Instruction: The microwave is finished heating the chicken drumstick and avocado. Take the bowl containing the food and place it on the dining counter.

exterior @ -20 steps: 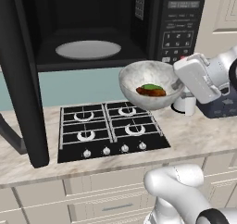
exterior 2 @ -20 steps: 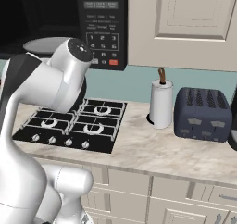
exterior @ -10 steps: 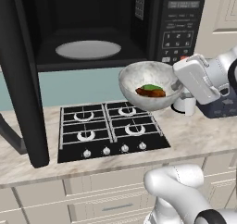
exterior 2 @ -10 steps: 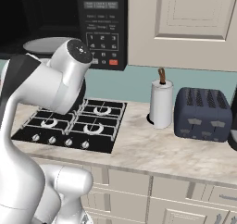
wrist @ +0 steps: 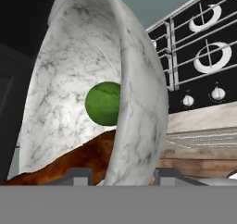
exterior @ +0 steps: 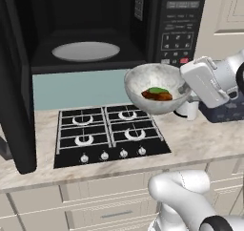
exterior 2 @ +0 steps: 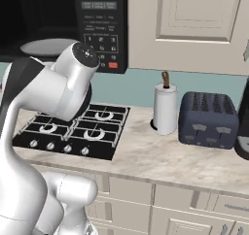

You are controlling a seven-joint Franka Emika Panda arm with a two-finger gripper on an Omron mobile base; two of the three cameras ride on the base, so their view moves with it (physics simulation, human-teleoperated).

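the gripper [exterior: 187,92] pinches the near rim of the bowl [exterior: 155,88], which hangs in the air just outside the open microwave [exterior: 95,29], above the hob [exterior: 108,133]. the chicken drumstick [exterior: 157,96] and avocado [exterior: 156,89] lie at its bottom. i'd say the carry must swing away from this wall, since no dining counter lies ahead.

Even, flat rendered light; faint, soft shadows, no glare.

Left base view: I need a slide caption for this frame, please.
Claw holds the marbled bowl of drumstick and avocado above the hob, outside the open microwave.
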